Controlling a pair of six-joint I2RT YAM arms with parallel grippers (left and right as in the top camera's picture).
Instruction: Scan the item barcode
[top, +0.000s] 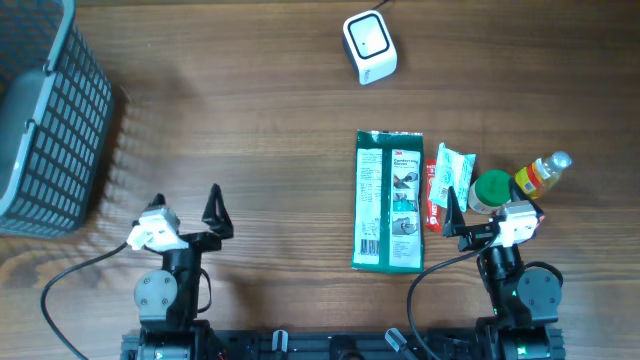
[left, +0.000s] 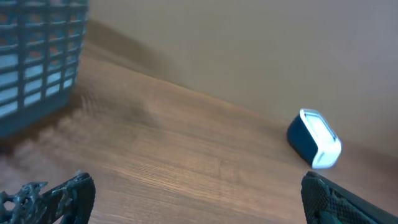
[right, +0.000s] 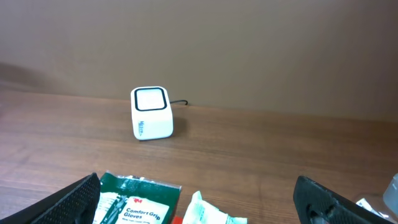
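A grey basket (top: 45, 120) stands at the far left of the table (top: 270, 130). My left fingers (top: 187, 205) are spread wide over bare wood, holding nothing. The white barcode scanner (top: 370, 47) sits at the far edge, well apart from the green gloves pack (top: 389, 201), which lies flat near me with its printed side up. Just beside the pack lie a red packet (top: 434, 190) and a pale green sachet (top: 456, 168). My right fingers (top: 492, 212) are also spread and empty, near a green-lidded container (top: 490, 188) and a yellow bottle (top: 543, 175).
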